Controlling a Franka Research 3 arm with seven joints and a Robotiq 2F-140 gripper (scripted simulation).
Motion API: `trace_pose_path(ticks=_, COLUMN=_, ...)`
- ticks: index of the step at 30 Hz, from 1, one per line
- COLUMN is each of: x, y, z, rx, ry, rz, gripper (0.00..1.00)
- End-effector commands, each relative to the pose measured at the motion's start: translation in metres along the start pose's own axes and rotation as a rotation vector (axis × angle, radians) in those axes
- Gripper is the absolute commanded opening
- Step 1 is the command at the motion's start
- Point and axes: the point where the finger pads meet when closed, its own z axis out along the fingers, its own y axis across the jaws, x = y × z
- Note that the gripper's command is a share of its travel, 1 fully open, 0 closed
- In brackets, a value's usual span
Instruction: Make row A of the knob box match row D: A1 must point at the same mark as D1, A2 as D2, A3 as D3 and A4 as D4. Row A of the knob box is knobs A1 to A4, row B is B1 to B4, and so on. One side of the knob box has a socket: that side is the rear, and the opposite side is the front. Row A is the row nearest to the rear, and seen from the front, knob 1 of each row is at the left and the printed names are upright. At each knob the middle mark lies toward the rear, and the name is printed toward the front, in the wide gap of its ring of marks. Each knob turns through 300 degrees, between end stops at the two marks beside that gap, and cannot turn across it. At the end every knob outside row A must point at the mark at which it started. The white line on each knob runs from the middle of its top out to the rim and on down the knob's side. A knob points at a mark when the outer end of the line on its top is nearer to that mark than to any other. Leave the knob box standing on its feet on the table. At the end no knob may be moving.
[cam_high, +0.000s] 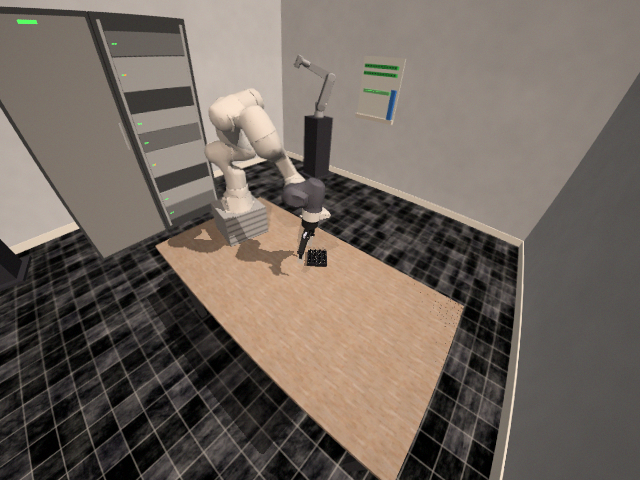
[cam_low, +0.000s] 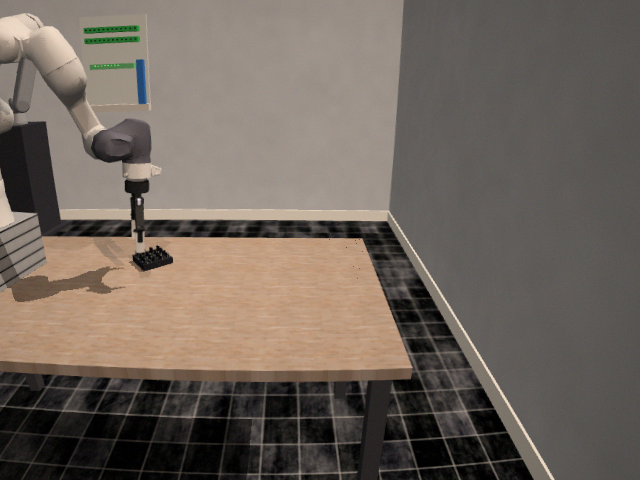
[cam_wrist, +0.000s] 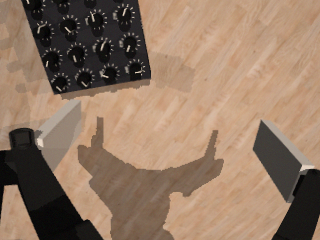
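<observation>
The knob box (cam_high: 316, 265) (cam_low: 154, 265) (cam_wrist: 86, 38) is black and stands on the table. In the wrist view it is at the upper left, its far row cut off by the top edge. Its knobs have white lines and rings of pale marks. Pale print seems to lie left of the rings there, too small to read; I cannot name the rows for certain. The line on the lower right corner knob (cam_wrist: 135, 69) points right. No socket shows. My gripper (cam_high: 305, 252) (cam_low: 137, 240) (cam_wrist: 170, 125) is open and empty, pointing down beside the box, with nothing between its fingers.
The wooden table (cam_high: 330, 330) (cam_low: 258, 310) bears the arm's base block (cam_high: 241, 223) beyond the gripper from the box. The arm's shadow falls on the table. A rack cabinet (cam_high: 56, 118) and a second arm on a dark pedestal (cam_high: 317, 147) stand off the table.
</observation>
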Motion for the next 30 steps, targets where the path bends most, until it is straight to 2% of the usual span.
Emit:
trace_pose_path(ticks=1, x=0.011, y=-0.023, z=0.002, rx=0.021, ry=0.037, rz=-0.062, gripper=1.00)
trace_pose_path(ticks=12, x=0.011, y=-0.023, z=0.002, rx=0.021, ry=0.037, rz=-0.062, gripper=1.00)
trace_pose_path(ticks=13, x=0.018, y=-0.040, z=0.003, rx=0.036, ry=0.065, rz=-0.105, gripper=1.00)
trace_pose_path(ticks=24, x=0.018, y=-0.041, z=0.003, rx=0.036, ry=0.066, rz=-0.106, gripper=1.00)
trace_pose_path(ticks=25, x=0.022, y=-0.053, z=0.004, rx=0.047, ry=0.085, rz=-0.134, gripper=1.00)
trace_pose_path(ticks=30, x=0.022, y=-0.053, z=0.004, rx=0.047, ry=0.085, rz=-0.134, gripper=1.00)
